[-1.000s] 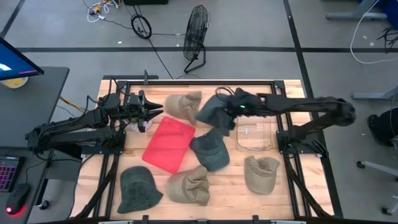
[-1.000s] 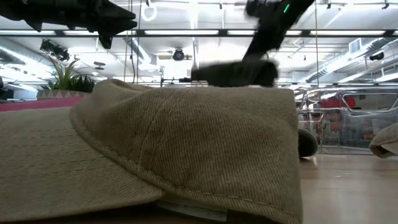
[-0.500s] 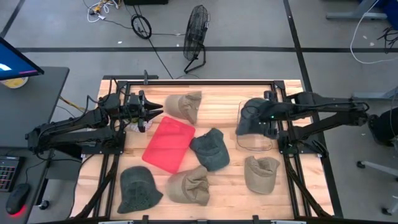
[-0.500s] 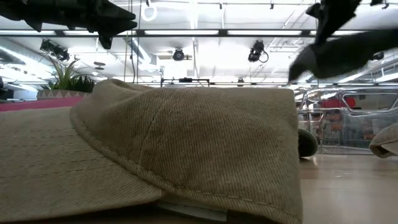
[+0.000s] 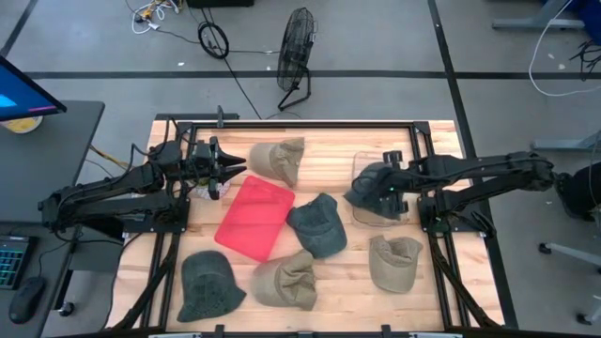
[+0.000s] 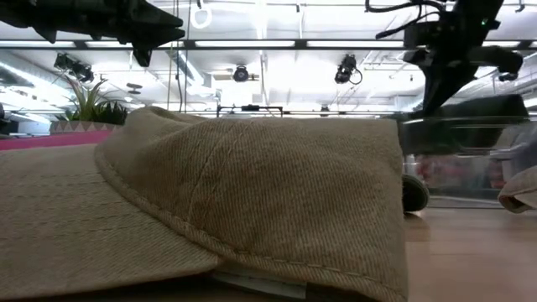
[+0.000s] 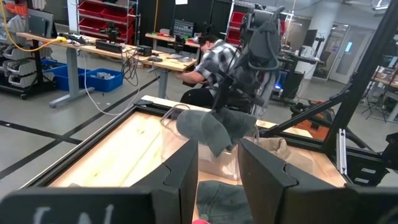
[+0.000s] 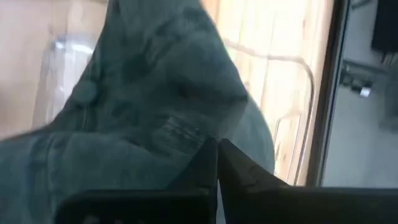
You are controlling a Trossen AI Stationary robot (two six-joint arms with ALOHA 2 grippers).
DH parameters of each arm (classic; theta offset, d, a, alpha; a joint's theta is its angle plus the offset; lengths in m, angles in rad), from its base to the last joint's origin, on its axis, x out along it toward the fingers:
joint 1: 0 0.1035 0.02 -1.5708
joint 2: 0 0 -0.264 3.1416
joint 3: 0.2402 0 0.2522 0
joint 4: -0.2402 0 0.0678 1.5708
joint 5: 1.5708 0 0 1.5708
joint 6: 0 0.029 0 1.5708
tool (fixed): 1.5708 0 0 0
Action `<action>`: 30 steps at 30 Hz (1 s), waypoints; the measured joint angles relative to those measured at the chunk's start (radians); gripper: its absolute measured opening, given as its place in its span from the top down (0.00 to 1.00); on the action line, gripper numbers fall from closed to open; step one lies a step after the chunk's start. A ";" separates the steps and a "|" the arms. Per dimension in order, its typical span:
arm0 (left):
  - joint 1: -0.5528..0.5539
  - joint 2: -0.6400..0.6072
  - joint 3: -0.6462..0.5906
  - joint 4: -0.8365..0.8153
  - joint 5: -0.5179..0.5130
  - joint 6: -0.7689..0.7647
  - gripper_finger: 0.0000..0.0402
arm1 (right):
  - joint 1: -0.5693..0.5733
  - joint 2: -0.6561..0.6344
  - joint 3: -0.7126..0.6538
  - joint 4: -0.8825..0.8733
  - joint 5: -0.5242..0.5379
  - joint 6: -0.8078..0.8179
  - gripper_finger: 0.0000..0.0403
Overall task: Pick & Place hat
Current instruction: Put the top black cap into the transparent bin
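My right gripper (image 5: pixel 390 183) is shut on a dark grey-green hat (image 5: pixel 366 188) over a clear plastic container (image 5: pixel 383 208) at the table's right. The low view shows the gripper (image 6: pixel 457 59) above the hat (image 6: pixel 474 109), and the hat at the container's top (image 6: pixel 453 159). The hat fills the right wrist view (image 8: pixel 155 93). My left gripper (image 5: pixel 228 169) waits open and empty over the table's far left; its fingers (image 7: pixel 186 171) show in the left wrist view, which also shows the hat (image 7: pixel 214 127) farther off. My right gripper pinches the hat's cloth (image 8: pixel 205 134) between its two fingers, close to a sewn label (image 8: pixel 177 132). The fingers come from above. The hat hangs slack below them over the clear container; whether it touches the container I cannot tell.
Other hats lie on the table: a tan one (image 5: pixel 279 158) at the far side, a dark one (image 5: pixel 317 225) in the middle, a dark one (image 5: pixel 209 284) and a tan one (image 5: pixel 286 279) near, and a tan one (image 5: pixel 392 261) near right. A red board (image 5: pixel 255 218) lies left of centre.
My right gripper has carried the dark hat from over the table's middle toward the right edge, then come a little back and down over the clear container. The hat has stayed hanging below the fingers and now sits lower, at the container's top.
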 joint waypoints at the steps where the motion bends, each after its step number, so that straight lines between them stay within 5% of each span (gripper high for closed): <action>1: 0.000 0.000 0.000 -0.003 0.000 0.000 0.71 | 0.000 0.000 -0.005 -0.001 0.001 -0.020 1.00; 7: 0.000 0.000 0.000 -0.026 0.000 0.000 0.71 | -0.005 0.003 -0.046 0.046 0.001 0.115 0.97; 14: 0.000 0.005 0.000 -0.040 0.000 0.001 0.71 | -0.018 0.009 -0.051 0.045 0.015 0.172 0.81; 22: 0.000 0.005 0.000 -0.052 0.000 -0.001 0.71 | -0.010 0.009 0.104 0.032 0.061 0.169 0.63; 30: 0.000 0.006 0.000 -0.052 0.000 0.000 0.71 | -0.055 0.025 0.103 0.083 0.000 0.250 0.65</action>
